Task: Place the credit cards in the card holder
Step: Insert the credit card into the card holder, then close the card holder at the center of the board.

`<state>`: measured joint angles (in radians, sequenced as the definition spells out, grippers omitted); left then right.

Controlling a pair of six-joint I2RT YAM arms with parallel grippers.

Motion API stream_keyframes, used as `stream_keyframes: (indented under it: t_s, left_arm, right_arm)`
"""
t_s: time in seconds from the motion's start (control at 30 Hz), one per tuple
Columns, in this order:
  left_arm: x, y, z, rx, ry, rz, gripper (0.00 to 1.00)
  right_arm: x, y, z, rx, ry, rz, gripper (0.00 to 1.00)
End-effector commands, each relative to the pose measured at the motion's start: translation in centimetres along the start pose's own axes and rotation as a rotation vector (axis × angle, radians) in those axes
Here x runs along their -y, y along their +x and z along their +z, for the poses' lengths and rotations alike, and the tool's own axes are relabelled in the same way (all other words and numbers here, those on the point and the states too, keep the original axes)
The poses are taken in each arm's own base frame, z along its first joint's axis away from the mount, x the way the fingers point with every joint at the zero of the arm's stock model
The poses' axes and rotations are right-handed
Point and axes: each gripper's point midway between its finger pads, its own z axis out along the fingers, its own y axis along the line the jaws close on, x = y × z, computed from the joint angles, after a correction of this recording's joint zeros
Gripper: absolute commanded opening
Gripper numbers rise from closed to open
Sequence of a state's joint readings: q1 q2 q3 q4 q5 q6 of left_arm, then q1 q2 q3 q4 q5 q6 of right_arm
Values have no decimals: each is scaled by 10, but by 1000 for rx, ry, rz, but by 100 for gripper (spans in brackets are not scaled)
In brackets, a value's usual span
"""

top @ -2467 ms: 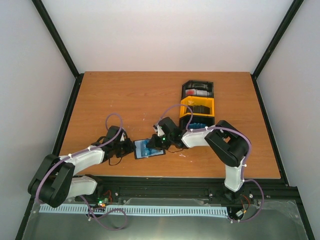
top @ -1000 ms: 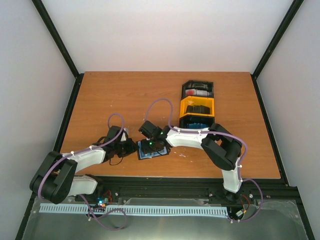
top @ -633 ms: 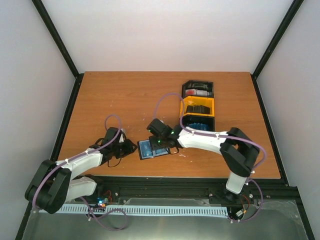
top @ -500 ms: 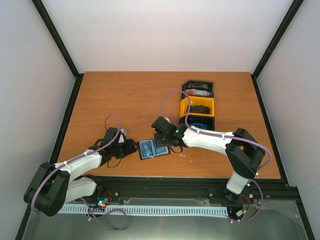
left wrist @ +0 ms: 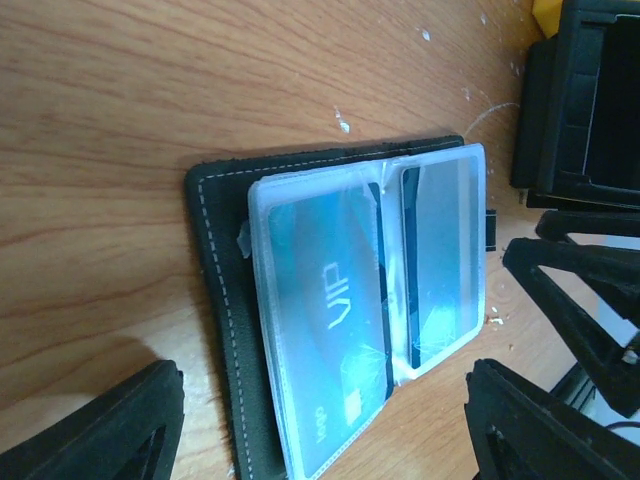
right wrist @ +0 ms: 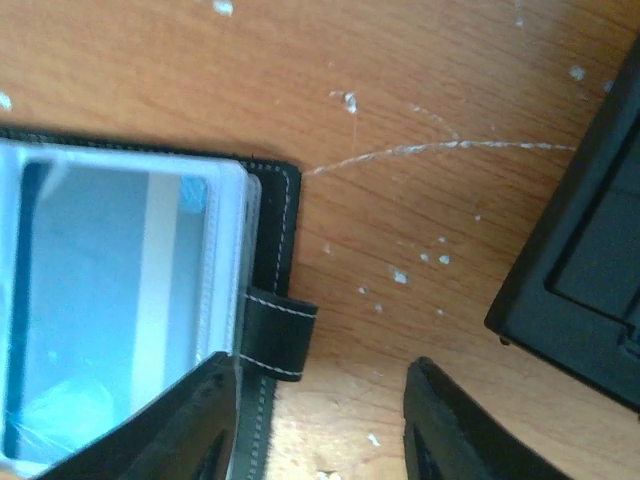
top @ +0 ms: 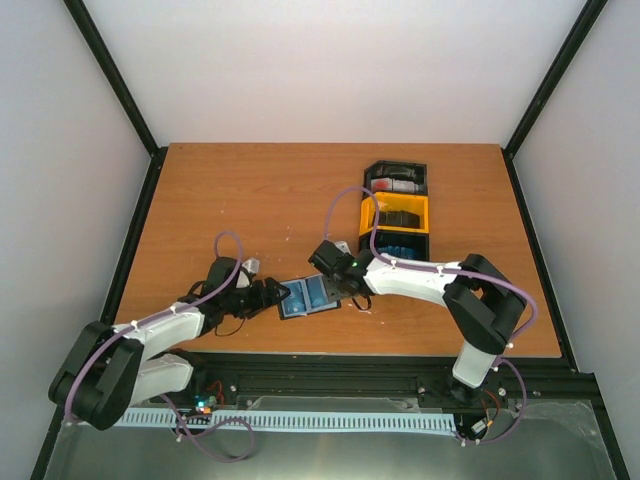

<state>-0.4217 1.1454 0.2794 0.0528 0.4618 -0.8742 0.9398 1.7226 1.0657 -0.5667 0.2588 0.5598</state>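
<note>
your card holder (top: 306, 297) lies open on the desk (top: 250, 200), sleeves (left wrist: 440, 200) up for loading (blue cards (left wrist: 330, 310) inside); left end effector (top: 272, 295) and right end effector (right wrist: 320, 400) flank it, both spread, empty.

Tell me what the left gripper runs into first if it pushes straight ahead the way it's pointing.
Most likely the open card holder. It lies directly ahead of the left gripper, framed by its spread fingers, stitched black edge nearest. How far above it the fingers ride is unclear.
</note>
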Motion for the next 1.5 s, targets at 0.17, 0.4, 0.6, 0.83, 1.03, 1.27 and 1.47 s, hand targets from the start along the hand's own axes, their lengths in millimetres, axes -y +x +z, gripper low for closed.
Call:
stream_keyframes:
  t_s: [0.17, 0.4, 0.6, 0.83, 1.03, 1.27, 1.47]
  left_arm:
    - [-19, 15, 8, -71, -43, -66, 79]
    - [-14, 18, 14, -102, -1, -54, 79]
    - [12, 13, 12, -105, 116, 11, 79]
    - [60, -3, -9, -32, 283, 194, 80]
    - [70, -4, -13, -27, 320, 254, 80]
    - [60, -9, 3, -65, 256, 232, 76]
    - [73, -11, 1, -75, 307, 253, 76]
  right_arm:
    - [5, 27, 24, -105, 4, -81, 35]
    - [-5, 34, 33, -140, -39, -98, 32]
    - [-13, 39, 35, -149, -97, -79, 32]
    - [-41, 39, 31, -140, -263, -29, 31]
    - [-65, 35, 29, -136, -387, 4, 31]
    - [-70, 19, 36, -79, -383, 29, 32]
    - [-42, 17, 43, -32, -230, 38, 36]
